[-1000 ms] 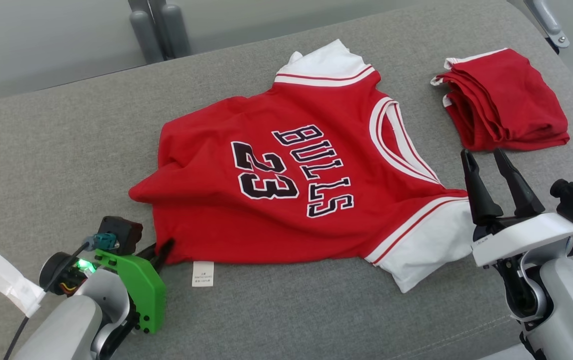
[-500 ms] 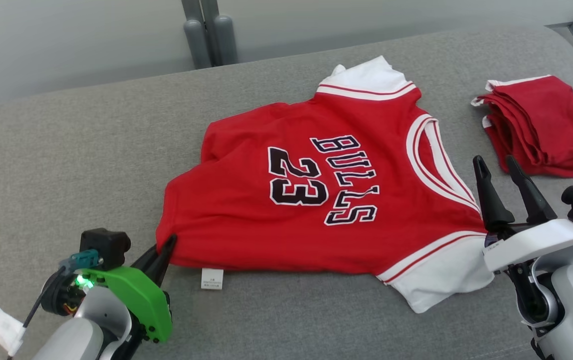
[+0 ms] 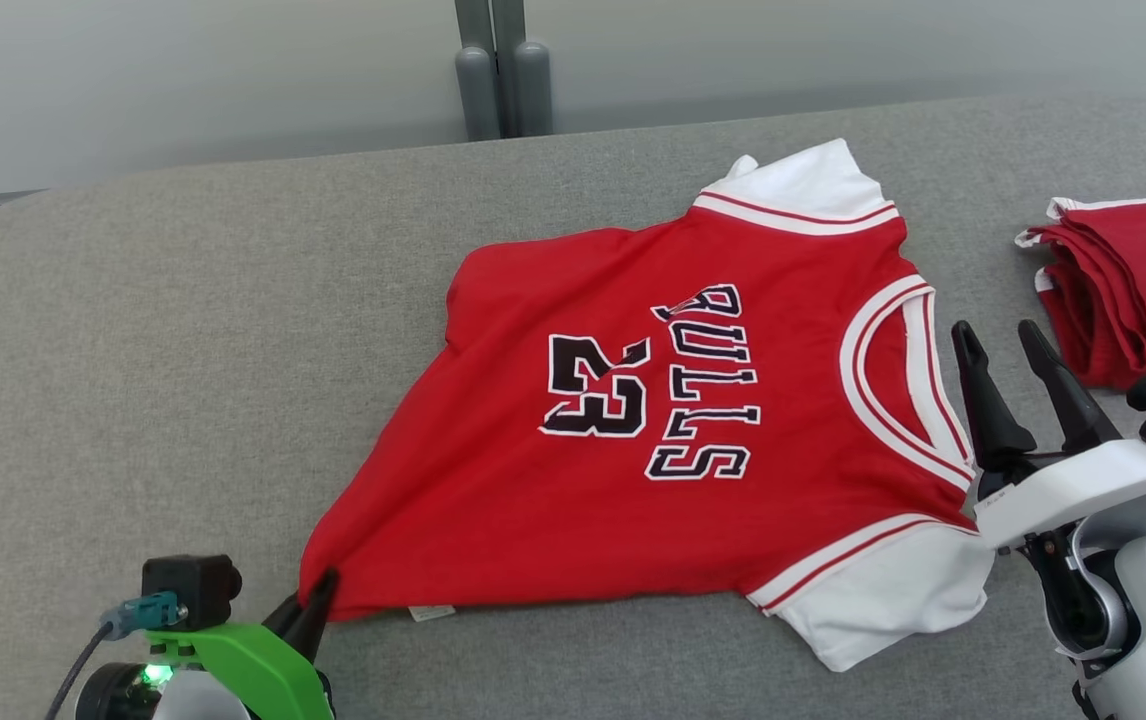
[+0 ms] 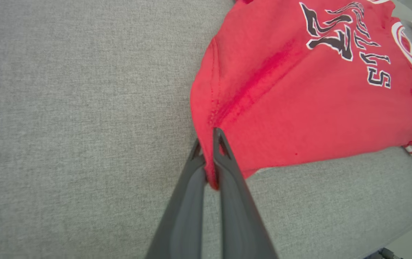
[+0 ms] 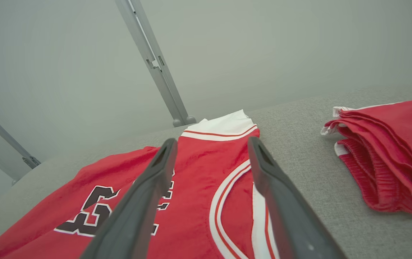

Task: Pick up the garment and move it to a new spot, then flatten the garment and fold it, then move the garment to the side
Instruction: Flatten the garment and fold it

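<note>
- My left gripper (image 4: 209, 138) pinches the near corner of the red jersey (image 3: 693, 430), its fingers pressed together on the cloth.
- The jersey lies on the grey cushion (image 3: 183, 350), number side up.
- My right gripper (image 3: 996, 338) is spread near the neckline.

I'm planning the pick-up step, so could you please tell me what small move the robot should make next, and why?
Probably open the left pincer and let go of the cloth. The left pincer is shut on a hem corner of the red Bulls jersey, while the right hangs open over its neckline, gripping nothing.
</note>
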### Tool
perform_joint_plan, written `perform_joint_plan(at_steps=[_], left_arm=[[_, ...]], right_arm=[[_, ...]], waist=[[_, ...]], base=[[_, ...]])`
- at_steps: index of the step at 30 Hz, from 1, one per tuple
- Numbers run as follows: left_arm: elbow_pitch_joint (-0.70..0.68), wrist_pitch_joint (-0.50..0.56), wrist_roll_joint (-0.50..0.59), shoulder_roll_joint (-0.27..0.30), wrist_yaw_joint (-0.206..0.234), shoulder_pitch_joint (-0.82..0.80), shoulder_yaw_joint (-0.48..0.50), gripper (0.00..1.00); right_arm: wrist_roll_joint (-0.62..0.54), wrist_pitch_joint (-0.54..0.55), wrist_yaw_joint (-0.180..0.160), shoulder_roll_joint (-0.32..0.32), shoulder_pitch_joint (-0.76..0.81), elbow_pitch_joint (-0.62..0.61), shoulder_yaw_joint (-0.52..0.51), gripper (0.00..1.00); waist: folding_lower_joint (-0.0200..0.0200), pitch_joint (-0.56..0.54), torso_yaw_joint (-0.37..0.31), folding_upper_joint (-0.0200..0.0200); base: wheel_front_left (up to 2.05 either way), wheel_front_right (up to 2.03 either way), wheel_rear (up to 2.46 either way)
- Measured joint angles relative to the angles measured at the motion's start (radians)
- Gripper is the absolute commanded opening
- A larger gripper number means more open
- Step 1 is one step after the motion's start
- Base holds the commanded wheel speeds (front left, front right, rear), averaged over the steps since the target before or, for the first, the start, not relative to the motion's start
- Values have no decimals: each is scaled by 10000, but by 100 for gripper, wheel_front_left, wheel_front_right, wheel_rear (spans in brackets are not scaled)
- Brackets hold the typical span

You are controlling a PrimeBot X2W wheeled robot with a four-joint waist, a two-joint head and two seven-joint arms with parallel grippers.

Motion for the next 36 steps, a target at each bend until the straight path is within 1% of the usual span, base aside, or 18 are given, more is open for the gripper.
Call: perform_joint_plan(at_steps=[1,5,9,13,18,22,25,29,36], left_arm=[[228,-132,-19,-96,-69,-6,19,100],[961,-529,115,-259,-165,-96,-65,100],[1147,-1390,326,-385,-178,-274,174,100],[963,-2295,631,-380,127,-269,466,100],[418,-3684,1070,-543,583,-151,894,100],[128,-4188,1429,-698,930,33,1267,100],[-188,-4289,1791,-924,1085,227,1699,100],[-809,-4334,2410,-1300,1083,566,2577,100],[-1081,-4337,3198,-2121,575,1324,3432,100]], right_arm=[[-15,29,0,12,-9,-4,17,100],[-25,88,0,12,-12,0,35,100],[-27,113,-2,13,7,6,40,100],[-38,105,0,67,21,-2,63,100],[-61,-42,0,211,182,-27,59,100],[-240,-259,0,332,283,10,50,100],[-341,-399,0,424,478,46,19,100],[-629,-568,0,485,662,52,-165,100],[-1005,-734,0,671,835,-111,-389,100]], waist=[[0,-4,-24,0],[0,-27,-126,0],[0,-86,-206,0],[0,-206,-275,0],[0,-384,-311,0],[0,-531,-303,0],[0,-634,-299,0],[0,-726,-336,0],[0,-796,-502,0]], base=[[0,0,0],[0,0,0],[0,0,0],[0,0,0],[0,0,0],[0,0,0],[0,0,0],[0,0,0],[0,0,0]])
